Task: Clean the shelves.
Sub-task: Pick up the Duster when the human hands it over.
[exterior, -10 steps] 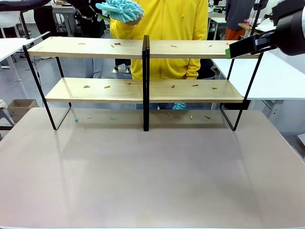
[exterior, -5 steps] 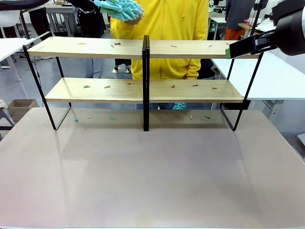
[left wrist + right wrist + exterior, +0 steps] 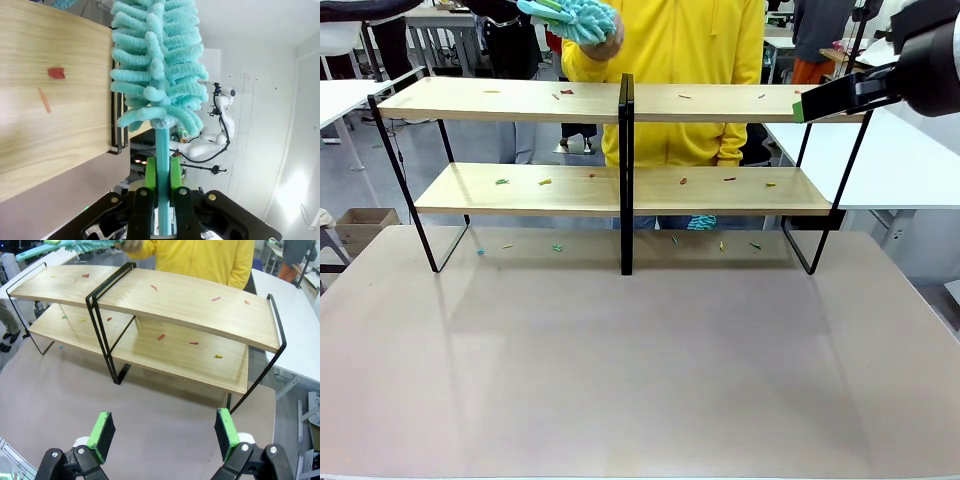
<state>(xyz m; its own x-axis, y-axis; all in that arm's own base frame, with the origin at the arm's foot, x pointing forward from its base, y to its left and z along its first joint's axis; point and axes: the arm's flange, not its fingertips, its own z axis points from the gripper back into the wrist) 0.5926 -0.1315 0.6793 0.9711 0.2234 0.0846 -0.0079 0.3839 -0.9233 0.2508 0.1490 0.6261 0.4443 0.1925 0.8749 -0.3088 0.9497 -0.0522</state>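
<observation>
left claw (image 3: pixel 162 170) clenched on the handle of a teal duster (image 3: pixel 157 65), handle runs straight out along the fingers, fluffy head at the far end

shelves (image 3: pixel 500 98) stand across the back of the worktop (image 3: pixel 640 400), long axis left-right, two boards, black central upright (image 3: pixel 626 170)

duster head (image 3: pixel 575 15) is up high, above and behind the top board, just left of the upright. person's hand (image 3: pixel 608 40) is at the head, looks like it's touching it

from the left wrist the top board (image 3: pixel 50 125) lies alongside the head with its end rail close by, head clear of the wood, no contact

coloured scraps (image 3: pixel 546 182) on both boards, more on the worktop under the rack, so no cleaning to see yet

right claw (image 3: pixel 162 432) released, pads wide apart, up off the right end of the top board and looking down at the rack

my read: left arm is the working one. board lies below and robot-side of the head, so lower it on, then stroke along the long axis. watch the upright mid-span and the person's hand
</observation>
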